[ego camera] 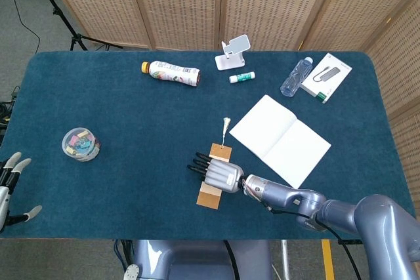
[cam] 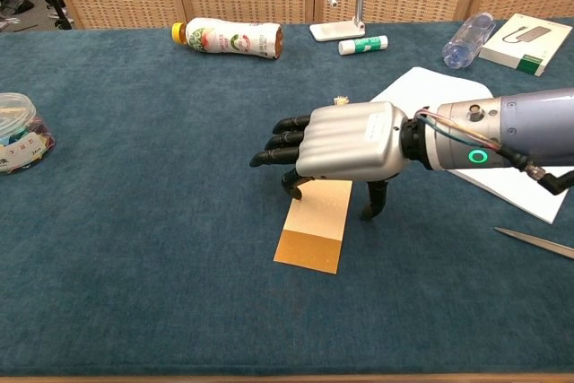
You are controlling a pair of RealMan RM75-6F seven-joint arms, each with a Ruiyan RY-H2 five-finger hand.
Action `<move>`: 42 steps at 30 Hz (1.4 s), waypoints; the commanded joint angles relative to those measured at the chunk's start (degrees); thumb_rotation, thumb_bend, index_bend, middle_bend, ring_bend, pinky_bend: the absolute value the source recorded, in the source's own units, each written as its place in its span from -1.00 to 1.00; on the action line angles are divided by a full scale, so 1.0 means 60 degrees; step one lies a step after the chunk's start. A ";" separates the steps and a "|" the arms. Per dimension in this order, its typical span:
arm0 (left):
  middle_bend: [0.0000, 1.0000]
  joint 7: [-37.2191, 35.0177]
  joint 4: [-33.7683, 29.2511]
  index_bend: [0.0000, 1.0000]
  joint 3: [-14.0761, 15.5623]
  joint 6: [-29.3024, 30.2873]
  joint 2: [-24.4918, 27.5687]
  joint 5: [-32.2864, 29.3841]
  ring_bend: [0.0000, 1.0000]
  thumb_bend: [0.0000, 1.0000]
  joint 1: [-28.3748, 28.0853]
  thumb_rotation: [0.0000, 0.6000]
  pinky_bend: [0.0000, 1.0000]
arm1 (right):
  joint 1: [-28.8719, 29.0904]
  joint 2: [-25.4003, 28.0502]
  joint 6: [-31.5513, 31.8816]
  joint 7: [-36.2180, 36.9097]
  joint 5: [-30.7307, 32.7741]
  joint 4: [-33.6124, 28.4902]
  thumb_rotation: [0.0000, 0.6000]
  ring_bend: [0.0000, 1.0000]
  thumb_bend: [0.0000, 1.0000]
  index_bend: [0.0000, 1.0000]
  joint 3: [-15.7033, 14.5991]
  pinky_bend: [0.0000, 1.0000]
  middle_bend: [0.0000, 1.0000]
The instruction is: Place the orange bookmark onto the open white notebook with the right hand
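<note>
Fingers of my left hand [ego camera: 12, 185] show at the far left edge of the head view, spread apart and holding nothing, off the table's [ego camera: 131, 122] 8 o'clock corner. On the blue cloth at 9 o'clock sits a clear round tub [ego camera: 81, 144] of small coloured bits. At about 11 o'clock a drink bottle [ego camera: 170, 73] lies on its side, orange cap pointing left.

Near the middle, toward 6 o'clock, the orange bookmark [cam: 314, 235] lies flat on the cloth, its tassel [ego camera: 226, 124] stretched out toward 12 o'clock. My right hand [cam: 345, 141] hangs palm down over the bookmark's far half, dark fingers [cam: 280, 142] stretched left and apart, thumb tip pointing down just beside the card's right edge. Whether any fingertip touches the card I cannot tell; nothing is gripped.

At 12 o'clock stands a white phone stand [ego camera: 234, 52], with a glue stick [ego camera: 241, 77] lying just in front of it. The open white notebook [ego camera: 280, 140] lies at roughly 3 o'clock from the bookmark, near it but apart, pages bare. At 1 o'clock an empty clear water bottle [ego camera: 296, 76] lies touching or nearly touching a white boxed item [ego camera: 326, 77].
</note>
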 commanded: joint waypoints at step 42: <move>-1.00 -0.0196 0.0005 -1.00 0.0054 0.0001 0.0078 0.0060 -1.00 -1.00 -0.0015 1.00 -1.00 | -0.0122 -0.0552 0.0561 -0.0005 0.0223 0.0194 1.00 -1.00 -0.73 0.23 -0.0093 -1.00 -1.00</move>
